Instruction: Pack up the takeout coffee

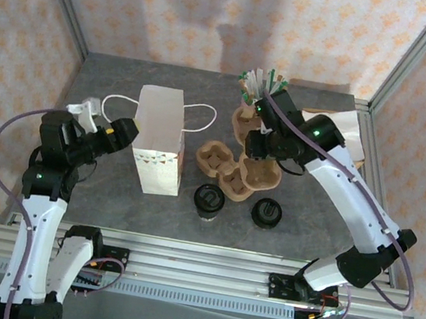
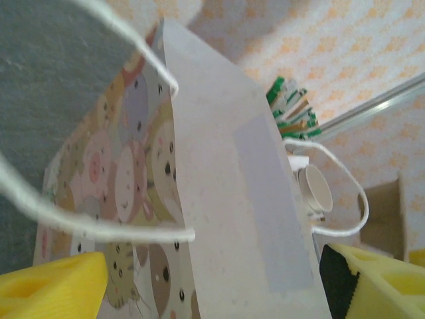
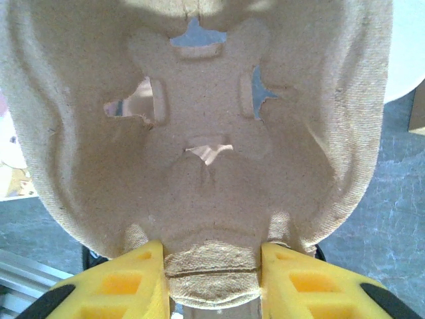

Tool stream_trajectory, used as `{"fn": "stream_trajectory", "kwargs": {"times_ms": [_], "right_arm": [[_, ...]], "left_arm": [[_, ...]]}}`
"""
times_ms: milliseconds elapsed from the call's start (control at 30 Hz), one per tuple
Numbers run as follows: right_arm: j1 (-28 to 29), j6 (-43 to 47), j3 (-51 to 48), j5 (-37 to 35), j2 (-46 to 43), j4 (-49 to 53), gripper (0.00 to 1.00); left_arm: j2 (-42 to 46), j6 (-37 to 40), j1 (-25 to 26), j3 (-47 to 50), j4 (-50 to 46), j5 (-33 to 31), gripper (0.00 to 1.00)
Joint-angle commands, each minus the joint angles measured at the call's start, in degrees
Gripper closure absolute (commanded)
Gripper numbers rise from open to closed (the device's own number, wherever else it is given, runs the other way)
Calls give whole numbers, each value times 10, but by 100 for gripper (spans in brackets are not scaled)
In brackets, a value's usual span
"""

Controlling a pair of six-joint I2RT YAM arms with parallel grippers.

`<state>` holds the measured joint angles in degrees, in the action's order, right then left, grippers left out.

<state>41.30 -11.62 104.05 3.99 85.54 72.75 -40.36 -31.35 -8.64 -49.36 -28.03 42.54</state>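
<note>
Crowding the takeout coffee, pulp carriers lie beside the bag.

The grey table carries a white bag standing left of centre, its handles splayed to either side. Just right of it lies a carrier, with more carriers beside that. Nearer stand the coffee and, to its right, a lid. A box sits far right.
</note>
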Motion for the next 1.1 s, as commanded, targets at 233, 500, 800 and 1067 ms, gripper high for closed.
{"fn": "stream_trajectory", "kwargs": {"times_ms": [233,500,800,1067], "right_arm": [[-3,-10,90,-1,27,16,66],[-3,-10,131,25,55,14,66],[-3,-7,186,53,83,16,66],[20,-5,276,72,141,18,66]], "left_arm": [[38,-71,72,70,63,-26,17],[44,-101,154,93,95,-76,17],[41,-123,255,103,118,-128,16],[64,-88,289,76,51,-166,15]]}}
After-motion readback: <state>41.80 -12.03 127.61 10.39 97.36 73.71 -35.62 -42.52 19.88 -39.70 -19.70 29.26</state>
